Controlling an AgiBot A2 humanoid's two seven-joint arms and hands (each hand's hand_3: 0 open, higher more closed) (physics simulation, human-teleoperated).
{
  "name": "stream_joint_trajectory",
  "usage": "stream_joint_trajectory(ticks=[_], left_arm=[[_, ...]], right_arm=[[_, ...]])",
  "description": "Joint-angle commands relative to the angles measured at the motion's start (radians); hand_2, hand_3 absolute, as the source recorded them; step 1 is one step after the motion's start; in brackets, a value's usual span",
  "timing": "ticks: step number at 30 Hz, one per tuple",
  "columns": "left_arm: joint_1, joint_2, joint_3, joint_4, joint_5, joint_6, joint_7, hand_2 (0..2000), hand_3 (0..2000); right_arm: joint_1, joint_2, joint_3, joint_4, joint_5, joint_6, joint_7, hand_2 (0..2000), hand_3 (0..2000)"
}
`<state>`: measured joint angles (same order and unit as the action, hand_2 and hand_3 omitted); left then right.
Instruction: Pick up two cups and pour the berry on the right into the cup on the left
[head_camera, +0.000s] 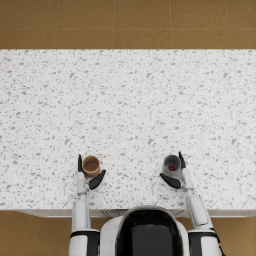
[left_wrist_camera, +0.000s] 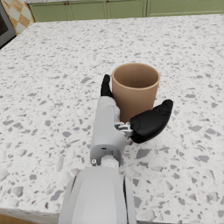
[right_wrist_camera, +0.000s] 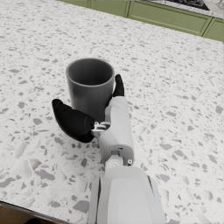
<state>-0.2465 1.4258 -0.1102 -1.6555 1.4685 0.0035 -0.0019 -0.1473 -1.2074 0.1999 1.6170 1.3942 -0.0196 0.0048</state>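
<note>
Both cups stand upright on the speckled terrazzo countertop (head_camera: 130, 100), near its front edge, well apart from each other.

Tan cup (head_camera: 91, 165) sits at about 7 o'clock from the counter's middle in the head view. Left hand (head_camera: 86, 177) is open around it: fingers (left_wrist_camera: 106, 85) run up the cup's outer side, thumb (left_wrist_camera: 151, 122) is splayed at the near side. Cup interior looks empty in the left wrist view. Cannot tell whether the hand touches the wall.

Dark grey cup (head_camera: 171, 164) sits at about 5 o'clock. A red berry (head_camera: 172, 168) lies inside on the bottom. Right hand (head_camera: 179, 177) is likewise open, cradling the cup: fingers (right_wrist_camera: 118, 85) along the outer side, thumb (right_wrist_camera: 72, 121) spread at the near side. No firm grip visible.

Green cabinet fronts (left_wrist_camera: 131, 8) line the far wall.
</note>
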Motion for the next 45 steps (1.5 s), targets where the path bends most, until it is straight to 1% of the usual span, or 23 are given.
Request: stream_joint_trajectory(ticks=[1, 4, 5, 6, 7, 8, 9, 11, 16, 18, 21, 24, 27, 33, 37, 41, 42, 43, 44, 45], left_arm=[[0.006, 0.0, 0.005, 0.002, 0.0, -0.001, 0.0, 0, 0], [0.013, 0.001, 0.016, 0.001, 0.0, 0.0, 0.0, 0, 0], [0.008, 0.002, 0.014, -0.006, 0.0, 0.0, 0.0, 1361, 327], [0.008, 0.003, 0.013, -0.01, 0.0, -0.001, 0.001, 2000, 653], [0.011, 0.003, 0.016, -0.016, 0.0, -0.009, 0.001, 2000, 980], [0.023, 0.003, 0.016, -0.014, 0.0, -0.015, 0.001, 2000, 1280], [0.025, 0.004, 0.021, -0.029, 0.0, -0.018, 0.0, 2000, 1280], [0.039, 0.004, 0.034, -0.07, 0.0, -0.03, 0.0, 2000, 1280], [0.071, 0.01, 0.127, -0.294, 0.0, -0.047, 0.0, 2000, 1280], [0.114, 0.023, 0.163, -0.309, 0.0, -0.047, 0.0, 2000, 1280], [0.179, 0.061, 0.217, -0.312, 0.0, -0.044, -0.001, 2000, 1280], [0.241, 0.092, 0.258, -0.272, 0.094, -0.041, -0.002, 2000, 1280], [0.276, 0.111, 0.283, -0.253, 0.189, -0.039, -0.002, 2000, 1280], [0.307, 0.128, 0.325, -0.219, 0.37, -0.037, -0.002, 2000, 1280], [0.329, 0.142, 0.372, -0.203, 0.413, -0.039, -0.002, 2000, 1280], [0.329, 0.142, 0.378, -0.178, 0.424, -0.039, -0.002, 2000, 1280], [0.585, -0.326, 0.811, -0.173, 0.425, -0.04, -0.002, 2000, 1280], [0.375, 0.028, 0.466, -0.169, 0.425, -0.04, -0.003, 2000, 1280], [0.387, 0.01, 0.484, -0.164, 0.427, -0.043, -0.003, 2000, 1280], [0.389, 0.012, 0.487, -0.154, 0.428, -0.039, -0.002, 2000, 1280]], right_arm=[[0.007, -0.003, 0.023, -0.022, -0.03, -0.004, 0.001, 0, 0], [0.023, -0.011, 0.029, -0.014, -0.099, -0.006, 0.001, 0, 0], [0.023, -0.012, 0.033, -0.005, -0.111, -0.006, 0.001, 0, 0], [0.019, -0.011, 0.033, -0.001, -0.119, -0.007, 0.0, 1361, 327], [0.016, -0.01, 0.021, 0.01, -0.125, -0.011, -0.001, 2000, 653], [0.015, -0.011, 0.019, 0.026, -0.129, 0.005, -0.003, 2000, 980], [0.012, -0.012, 0.008, 0.042, -0.132, 0.017, -0.002, 2000, 1280], [0.008, -0.016, -0.007, 0.076, -0.136, 0.038, 0.0, 2000, 1280], [-0.007, -0.02, -0.044, 0.247, -0.139, 0.097, -0.005, 2000, 1280], [0.006, -0.031, -0.06, 0.305, -0.14, 0.104, -0.005, 2000, 1280], [0.056, -0.061, -0.063, 0.305, -0.14, 0.106, -0.004, 2000, 1280], [0.11, -0.096, -0.08, 0.362, -0.046, 0.105, -0.004, 2000, 1280], [0.165, -0.121, -0.093, 0.37, 0.049, 0.107, -0.003, 2000, 1280], [0.271, -0.178, -0.081, 0.392, 0.24, 0.107, -0.001, 2000, 1280], [0.326, -0.216, -0.059, 0.402, 0.367, 0.109, 0.0, 2000, 1280], [0.356, -0.236, -0.054, 0.409, 0.494, 0.112, 0.001, 2000, 1280], [0.365, -0.242, -0.052, 0.407, 0.526, 0.113, 0.001, 2000, 1280], [0.372, -0.248, -0.047, 0.409, 0.558, 0.114, 0.001, 2000, 1280], [0.379, -0.253, -0.041, 0.41, 0.59, 0.115, 0.001, 2000, 1280], [0.392, -0.262, -0.037, 0.409, 0.622, 0.116, 0.002, 2000, 1280]])
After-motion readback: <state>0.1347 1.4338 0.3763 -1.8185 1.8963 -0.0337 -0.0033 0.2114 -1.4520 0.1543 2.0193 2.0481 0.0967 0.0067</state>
